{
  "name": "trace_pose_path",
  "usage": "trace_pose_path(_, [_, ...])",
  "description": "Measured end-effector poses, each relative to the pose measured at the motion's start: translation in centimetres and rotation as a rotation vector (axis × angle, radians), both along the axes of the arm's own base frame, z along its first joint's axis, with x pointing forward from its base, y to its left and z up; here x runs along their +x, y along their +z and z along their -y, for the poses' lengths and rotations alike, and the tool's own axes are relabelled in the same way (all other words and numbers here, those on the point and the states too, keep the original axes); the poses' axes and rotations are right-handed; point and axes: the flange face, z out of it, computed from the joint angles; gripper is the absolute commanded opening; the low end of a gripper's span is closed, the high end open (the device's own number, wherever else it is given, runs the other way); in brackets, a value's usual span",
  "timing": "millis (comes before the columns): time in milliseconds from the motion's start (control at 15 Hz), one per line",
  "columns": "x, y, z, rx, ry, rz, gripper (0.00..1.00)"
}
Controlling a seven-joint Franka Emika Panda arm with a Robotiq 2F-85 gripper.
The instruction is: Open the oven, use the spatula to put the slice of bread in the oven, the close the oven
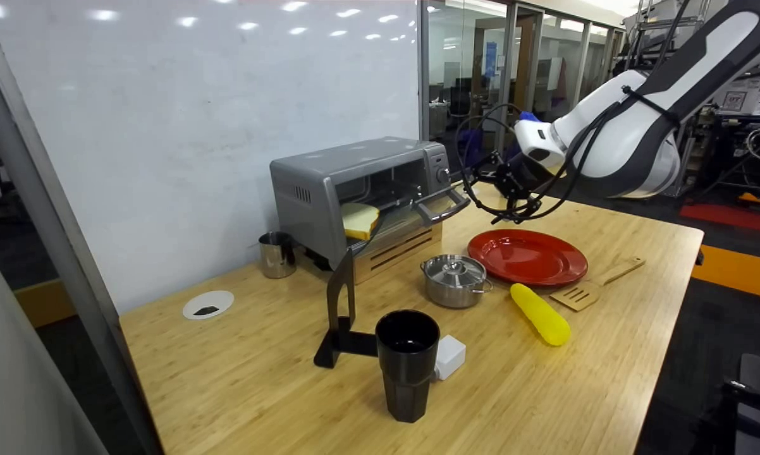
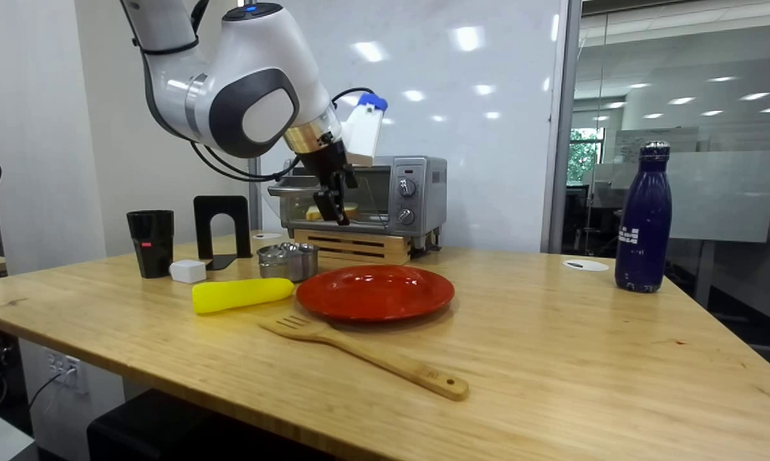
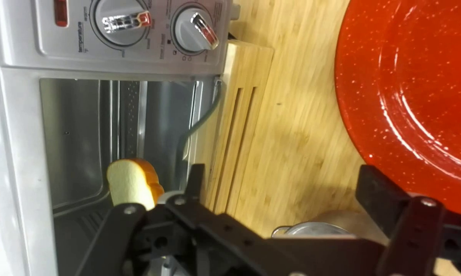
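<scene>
Door handle from the tool: just beside, toward the edge of the desk along the whiteboard; contact cannot be told.
Handle's long axis: laid roughly parallel to that edge.
Tool's grasp: fingers spread wide, nothing held; one is seen by the oven front, the other over the rim of the red plate.
Ajar oven: set along the whiteboard edge; its closing is judged to be the remaining step.
Slice of bread: seen inside the oven; whether it is tucked in far enough cannot be told.
Likely push: the handle should, by judgement, be met from its outer side and swept up toward the whiteboard edge.
Spatula: laid flat near the red plate, toward the opposite edge.
Tight side: the lidded pot is stood near the oven and red plate; a low approach could be fouled.
Roomier side: between the red plate and the bottle, toward the edge beside the latter.
</scene>
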Motion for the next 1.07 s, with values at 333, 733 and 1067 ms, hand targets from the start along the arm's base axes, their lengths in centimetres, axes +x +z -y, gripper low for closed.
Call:
trace_pose_path(333, [0.2,-0.4,0.6,0.009,-0.006,-0.001,1.00])
trace_pose_path(733, [0.8,-1.2,2.4,0.017,-0.023,0.000,1.00])
trace_pose_path(1067, [1.7,-1.7,3.1,0.020,-0.016,0.010,1.00])
